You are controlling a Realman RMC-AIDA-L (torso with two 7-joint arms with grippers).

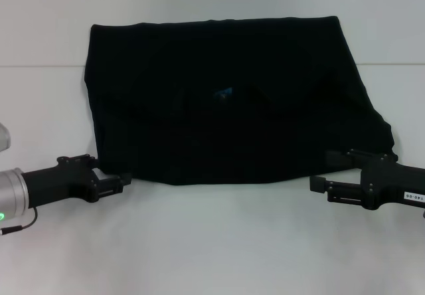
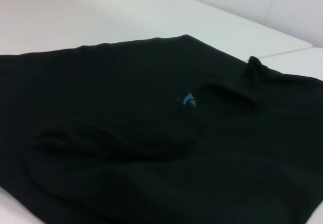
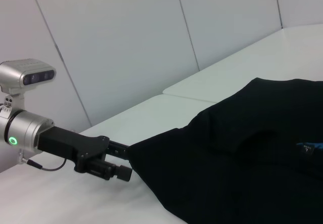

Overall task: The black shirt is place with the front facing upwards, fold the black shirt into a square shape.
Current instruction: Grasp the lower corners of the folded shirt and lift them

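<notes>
The large plain black cloth shirt (image 1: 232,102) lies folded into a wide band across the white counter (image 1: 212,242), its small blue neck label (image 1: 224,94) showing. The left gripper (image 1: 123,182) and right gripper (image 1: 317,185) sit at its near corners; their fingers are open and grip no cloth.

Black shirt (image 1: 232,102), folded flat into a wide rectangle, blue neck label (image 1: 223,94) showing mid-cloth.
</notes>
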